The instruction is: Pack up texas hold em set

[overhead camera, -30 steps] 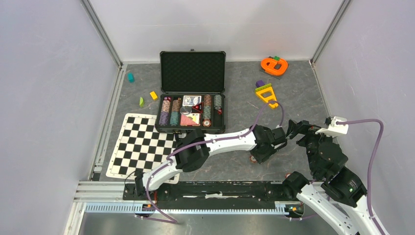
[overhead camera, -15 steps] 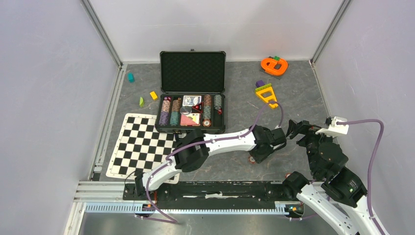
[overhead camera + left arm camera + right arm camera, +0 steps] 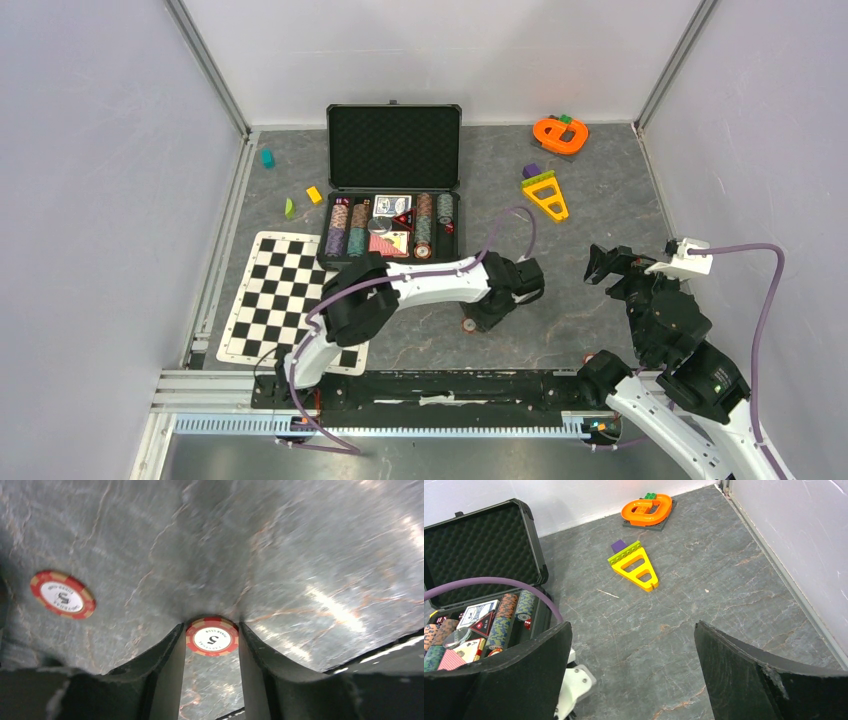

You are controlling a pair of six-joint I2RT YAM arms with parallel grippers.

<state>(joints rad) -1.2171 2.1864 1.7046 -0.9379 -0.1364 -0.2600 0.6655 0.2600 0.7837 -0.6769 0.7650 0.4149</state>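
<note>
**Work surface.** The table (image 3: 610,200) is a flat grey slab with a marbled, veined finish. In the left wrist view it looks glossy.

**Case.** The black hard briefcase (image 3: 394,150) stands open at the far centre of the table. Its lid is upright and lined with egg-crate foam. The lower half holds coloured chip stacks (image 3: 425,215) lying in ribbed columns, flat rectangular card decks (image 3: 392,205) and a small red die (image 3: 527,624).

**Mat.** The black-white checkered mat (image 3: 285,295) is thin and square, and lies flat at the near left of the case.

**Arms.** The left gripper (image 3: 212,625) is partly closed. Its two dark, matte fingers press on opposite sides of the rim of a poker chip (image 3: 212,636). The chip is a round disc with a red-and-tan segmented border, and its white centre is marked 5. The top view places this chip (image 3: 469,324) on the near side of the case, off its front right corner. It is not lifted off the table. The right gripper (image 3: 633,645) is spread wide with nothing between its curved black fingers, and it sits well to the right of the case.

**Toys.** A looped orange plastic toy (image 3: 560,133) sits at the far right. A yellow studded triangular toy (image 3: 546,193) lies nearer than it.

**Loose piece.** A second chip (image 3: 62,594) of the same pattern lies flat on the table, apart from the held one.
</note>
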